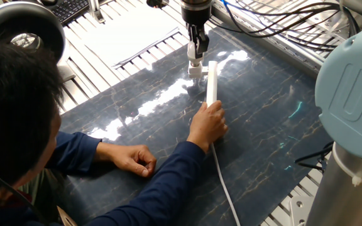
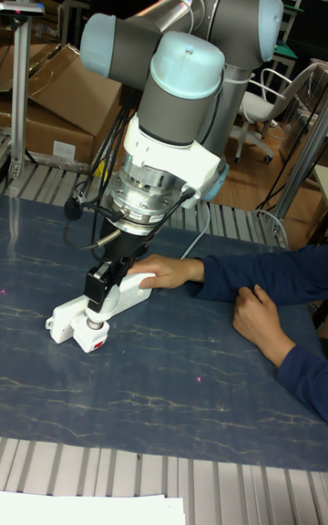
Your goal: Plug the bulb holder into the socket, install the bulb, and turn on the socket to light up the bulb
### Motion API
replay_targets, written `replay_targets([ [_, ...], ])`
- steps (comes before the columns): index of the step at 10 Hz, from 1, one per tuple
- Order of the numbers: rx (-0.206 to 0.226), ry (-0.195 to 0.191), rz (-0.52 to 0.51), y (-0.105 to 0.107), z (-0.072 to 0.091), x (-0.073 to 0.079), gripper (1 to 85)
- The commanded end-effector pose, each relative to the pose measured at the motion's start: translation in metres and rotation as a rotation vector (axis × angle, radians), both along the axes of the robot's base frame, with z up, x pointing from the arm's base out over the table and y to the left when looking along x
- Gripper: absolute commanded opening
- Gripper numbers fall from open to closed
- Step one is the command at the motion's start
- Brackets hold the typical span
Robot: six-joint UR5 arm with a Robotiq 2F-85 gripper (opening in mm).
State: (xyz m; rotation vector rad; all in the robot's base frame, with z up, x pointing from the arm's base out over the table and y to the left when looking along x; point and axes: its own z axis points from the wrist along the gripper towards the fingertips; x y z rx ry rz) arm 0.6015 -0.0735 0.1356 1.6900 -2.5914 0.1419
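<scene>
Near edge, fixed view: operator's head and blue sleeves filling lower left. One hand (image 1: 136, 159) is resting loosely closed on the tabletop (image 1: 275, 119), away from the work. Other hand (image 1: 208, 124) is pressing on the near end of the socket (image 1: 212, 78), w/ the white cord (image 1: 224, 182) trailing back toward the camera from under it.

Socket: long axis is running near-to-far in the fixed view, held on its long narrow edge over the dark marbled surface. In the tall fixed view the same strip (image 2: 100, 302) is running diagonally, w/ the free end pointing away from the person.

Key relation: the claw (image 1: 195, 59) is sitting at the far end of the strip, just beside its left long edge, coming down vertically. A small white block w/ a red mark low on its face, prob. the bulb holder (image 2: 93, 332), is sitting directly under the claw, right against the strip's end. Can't tell if it's seated in an outlet or only resting beside the strip on the tabletop.

Claw state: fingers (image 2: 98, 283) are looking narrow, close together, w/ a white rounded piece, prob. the bulb (image 2: 91, 310), between the tips and the block. They are gripping it.

Judgement: step in hand is prob. bulb install; strip's switch not resolvable here.
</scene>
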Motion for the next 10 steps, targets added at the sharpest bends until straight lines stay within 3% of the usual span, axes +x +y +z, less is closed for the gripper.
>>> replay_targets([
  [1,0.007,-0.006,0.02,0.0,-0.0013,0.0023,1.0],
  [10,0.029,-0.007,0.018,0.0039,-0.0075,0.0039,1.0],
])
